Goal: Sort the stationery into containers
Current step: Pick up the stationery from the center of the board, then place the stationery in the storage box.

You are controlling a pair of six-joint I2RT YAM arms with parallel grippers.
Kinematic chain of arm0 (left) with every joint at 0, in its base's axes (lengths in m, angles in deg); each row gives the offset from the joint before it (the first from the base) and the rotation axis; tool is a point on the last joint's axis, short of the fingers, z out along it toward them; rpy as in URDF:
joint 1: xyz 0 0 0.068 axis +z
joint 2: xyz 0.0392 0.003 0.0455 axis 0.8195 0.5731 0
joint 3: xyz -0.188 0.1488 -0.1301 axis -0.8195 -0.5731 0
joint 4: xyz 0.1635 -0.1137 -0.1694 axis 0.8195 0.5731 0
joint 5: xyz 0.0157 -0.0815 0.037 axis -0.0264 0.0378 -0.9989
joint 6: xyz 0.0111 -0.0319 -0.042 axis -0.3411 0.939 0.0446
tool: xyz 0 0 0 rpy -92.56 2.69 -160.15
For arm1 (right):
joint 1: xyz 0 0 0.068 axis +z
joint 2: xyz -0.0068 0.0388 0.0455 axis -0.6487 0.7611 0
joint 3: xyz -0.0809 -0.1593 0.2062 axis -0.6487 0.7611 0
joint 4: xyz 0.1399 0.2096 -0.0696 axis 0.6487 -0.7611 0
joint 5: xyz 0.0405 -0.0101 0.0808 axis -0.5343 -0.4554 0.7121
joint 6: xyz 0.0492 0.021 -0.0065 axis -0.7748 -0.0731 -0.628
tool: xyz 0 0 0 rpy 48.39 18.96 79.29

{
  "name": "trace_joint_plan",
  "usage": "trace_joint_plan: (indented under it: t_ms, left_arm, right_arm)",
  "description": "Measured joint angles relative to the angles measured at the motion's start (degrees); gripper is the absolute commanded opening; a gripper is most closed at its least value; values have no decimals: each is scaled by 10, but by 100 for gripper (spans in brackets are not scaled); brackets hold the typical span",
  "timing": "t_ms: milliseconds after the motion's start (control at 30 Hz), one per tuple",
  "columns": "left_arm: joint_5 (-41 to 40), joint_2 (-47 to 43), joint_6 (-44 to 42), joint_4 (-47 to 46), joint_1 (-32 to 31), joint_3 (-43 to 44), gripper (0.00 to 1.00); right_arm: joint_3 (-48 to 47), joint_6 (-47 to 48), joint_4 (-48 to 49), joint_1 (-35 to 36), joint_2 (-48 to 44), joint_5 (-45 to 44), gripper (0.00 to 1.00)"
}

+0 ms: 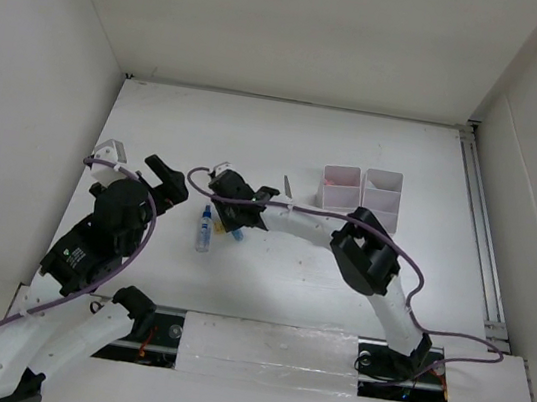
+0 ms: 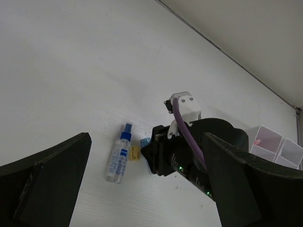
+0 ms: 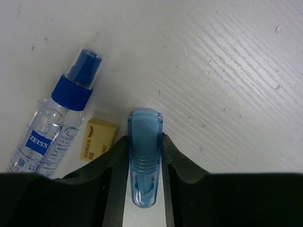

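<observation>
Right gripper (image 3: pixel 145 142) is pinching the short translucent blue plastic marker (image 3: pixel 144 124) on the table (image 3: pixel 227 71), its long axis running twelve-to-six between the jaws. White compartmented plastic boxes (image 1: pixel 362 193) are sitting at its two o'clock in the top view.

Left arm (image 1: pixel 101 237) sits folded up on its own side, left gripper (image 1: pixel 172 183) spread wide with nothing in it. Right arm (image 1: pixel 380 268) stretches way across to the left, right gripper (image 3: pixel 145 138) down low, fingers pinching both sides of the blue marker (image 3: pixel 144 165).

Bright, diffuse light throughout; white bench (image 1: pixel 308 136) slightly washed out, shadows soft. Left wrist view: near fingers (image 2: pixel 52 179) dark and blurred. Right wrist view sharp
</observation>
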Motion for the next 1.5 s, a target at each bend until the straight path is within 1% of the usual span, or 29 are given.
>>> trace_joint_plan:
  t_ms: [67, 133, 267, 333, 433, 500, 567, 667, 733, 800, 867, 1033, 1100, 1200, 1333, 1500]
  left_arm:
    - [0, 0, 0, 0, 0, 0, 100]
    - [0, 0, 0, 0, 0, 0, 100]
    - [0, -2, 0, 0, 0, 0, 100]
    - [1, -3, 0, 0, 0, 0, 100]
    - [4, -4, 0, 0, 0, 0, 100]
    - [5, -4, 0, -1, 0, 0, 100]
    - [7, -4, 0, -3, 0, 0, 100]
    - [10, -4, -3, -7, 0, 0, 100]
    - [11, -4, -4, -9, 0, 0, 100]
    - [12, -4, -5, -13, 0, 0, 100]
    - [14, -3, -7, -16, 0, 0, 100]
    - [21, 8, -14, -25, 0, 0, 100]
    - [23, 18, -15, -26, 0, 0, 100]
    - [25, 31, -17, -26, 0, -1, 100]
    - [29, 33, -18, -26, 0, -1, 100]
    - [31, 29, -19, -26, 0, -4, 100]
  right_arm:
    - [19, 10, 12, -6, -12, 20, 0]
    - [68, 25, 38, -17, -45, 59, 0]
    - [200, 62, 92, -67, -174, 168, 0]
    - [240, 93, 120, -105, -254, 222, 0]
    - [255, 156, 167, -159, -362, 288, 0]
    - [263, 205, 200, -179, -422, 334, 0]
    - [272, 253, 212, -196, -464, 378, 0]
    - [275, 313, 203, -239, -484, 439, 0]
    - [270, 347, 169, -277, -473, 462, 0]
    - [265, 378, 124, -315, -450, 468, 0]
    - [265, 402, 84, -336, -430, 464, 0]
    - [264, 444, 7, -345, -405, 466, 0]
    - [268, 452, 3, -349, -419, 471, 0]
    - [289, 466, 6, -357, -464, 464, 0]
    - [304, 479, 5, -342, -516, 403, 0]
    - [308, 500, 5, -314, -535, 339, 0]
